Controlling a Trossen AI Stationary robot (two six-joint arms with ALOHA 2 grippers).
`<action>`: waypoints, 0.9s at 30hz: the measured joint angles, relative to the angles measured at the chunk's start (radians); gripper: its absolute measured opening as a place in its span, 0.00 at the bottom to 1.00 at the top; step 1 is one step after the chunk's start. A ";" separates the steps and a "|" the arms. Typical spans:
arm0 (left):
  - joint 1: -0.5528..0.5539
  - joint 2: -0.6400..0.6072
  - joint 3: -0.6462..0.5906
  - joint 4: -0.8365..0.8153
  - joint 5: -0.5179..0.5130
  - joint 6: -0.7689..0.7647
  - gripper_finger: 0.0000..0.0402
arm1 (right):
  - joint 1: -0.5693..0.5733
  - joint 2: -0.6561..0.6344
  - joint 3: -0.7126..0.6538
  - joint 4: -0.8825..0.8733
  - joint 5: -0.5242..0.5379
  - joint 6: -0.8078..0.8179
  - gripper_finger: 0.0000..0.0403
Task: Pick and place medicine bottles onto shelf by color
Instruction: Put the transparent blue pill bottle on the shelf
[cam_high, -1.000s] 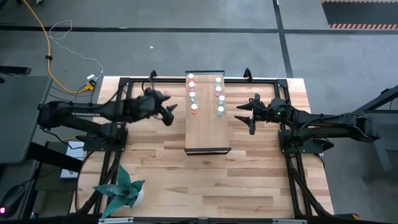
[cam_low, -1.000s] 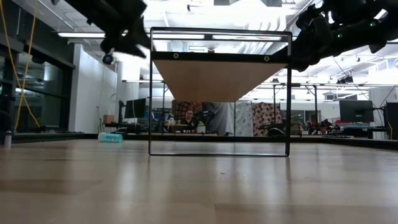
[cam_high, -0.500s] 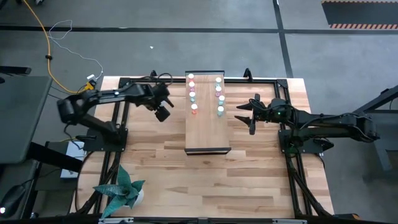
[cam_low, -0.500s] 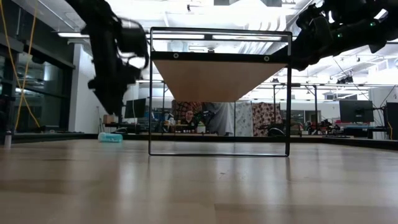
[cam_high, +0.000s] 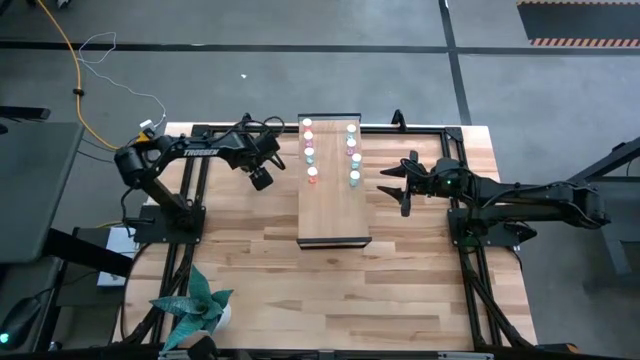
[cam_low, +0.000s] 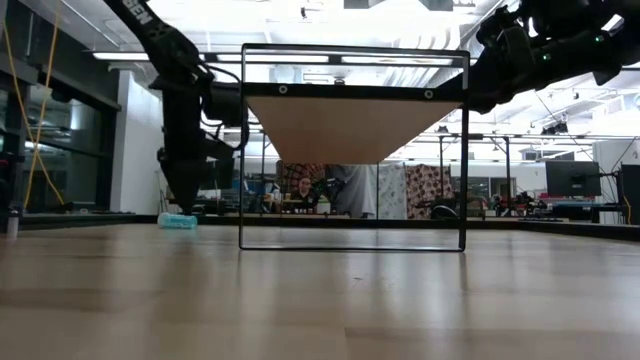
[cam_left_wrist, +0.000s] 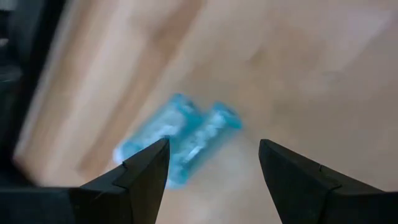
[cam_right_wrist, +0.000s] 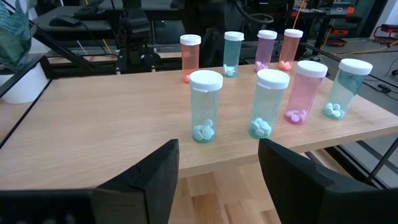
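Blue bottle (cam_left_wrist: 180, 140) lies beneath left hand (cam_left_wrist: 211, 163), fingers spread, holding nothing

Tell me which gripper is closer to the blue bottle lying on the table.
Left. The left gripper hangs open right above the blue bottle, which lies on the table left of the shelf. The right gripper is open on the shelf's far side.
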 joint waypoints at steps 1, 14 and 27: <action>0.004 0.008 0.000 -0.003 0.021 0.013 0.59 | 0.000 0.000 0.000 0.000 0.000 0.003 0.53; 0.013 0.114 0.004 0.008 -0.071 0.095 0.59 | 0.000 0.000 0.000 0.000 0.000 0.007 0.53; 0.014 0.008 0.023 -0.127 -0.074 0.091 0.59 | 0.000 0.000 0.000 -0.004 0.023 0.007 0.53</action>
